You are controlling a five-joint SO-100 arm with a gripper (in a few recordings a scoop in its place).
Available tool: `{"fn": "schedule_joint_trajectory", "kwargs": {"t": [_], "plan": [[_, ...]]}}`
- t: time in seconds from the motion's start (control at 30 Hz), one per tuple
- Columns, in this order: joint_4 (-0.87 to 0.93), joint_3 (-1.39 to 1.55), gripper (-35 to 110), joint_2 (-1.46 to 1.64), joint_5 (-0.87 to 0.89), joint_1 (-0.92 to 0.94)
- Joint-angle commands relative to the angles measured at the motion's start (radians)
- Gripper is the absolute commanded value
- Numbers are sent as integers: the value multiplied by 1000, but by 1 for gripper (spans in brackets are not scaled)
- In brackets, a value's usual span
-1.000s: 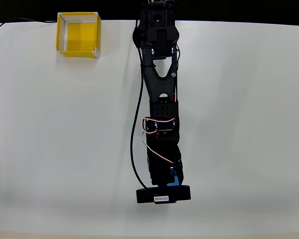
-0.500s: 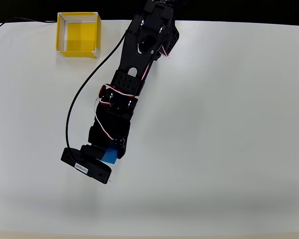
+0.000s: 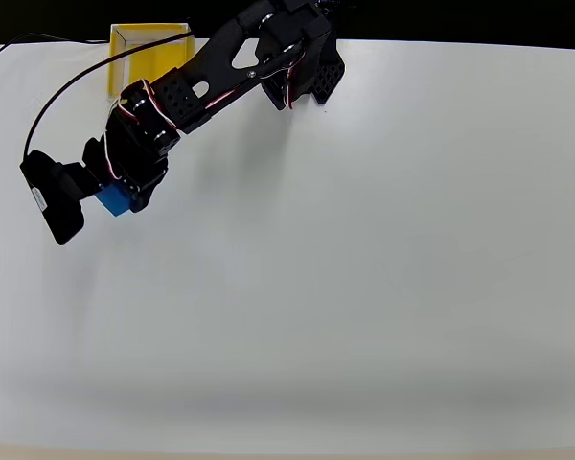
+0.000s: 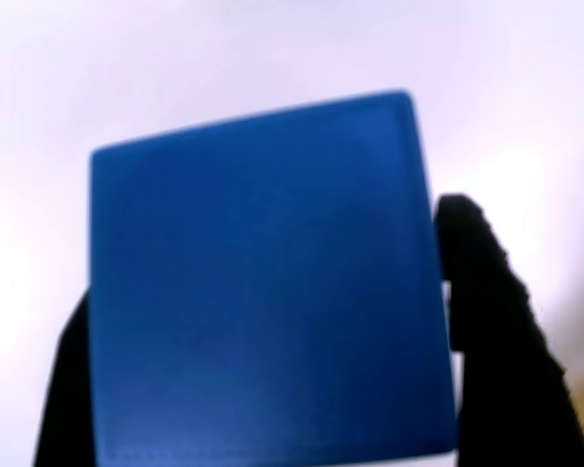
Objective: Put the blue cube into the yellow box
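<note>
Wrist view: the claw (image 4: pixel 263 321) is clenching the blue cube (image 4: pixel 263 282), a black finger (image 4: pixel 492 321) pressing each flank. I'm seeing the cube face slightly tilted between them. Overhead view: the claw (image 3: pixel 115 192) is hanging over bare white table (image 3: pixel 364 287), carrying the cube (image 3: pixel 113 199). The yellow box (image 3: pixel 134 48) is sitting beyond the claw, toward the arm's base, partly under the arm. Risk, as I'm judging it: releasing here drops the cube short; a tilted cube could catch a thin wall and tip out.

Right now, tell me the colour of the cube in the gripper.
Solid bright blue; the blue cube shows best in the wrist view.
</note>
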Motion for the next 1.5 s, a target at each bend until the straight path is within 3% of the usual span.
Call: {"fn": "schedule_joint_trajectory", "kwargs": {"t": [0.0, 0.5, 0.83, 1.47], "plan": [[103, -201, 7, 46, -28, 132], [380, -330, 7, -26, -25, 491], [318, -184, 7, -11, 9, 618], [144, 187, 7, 110, 40, 638]]}}
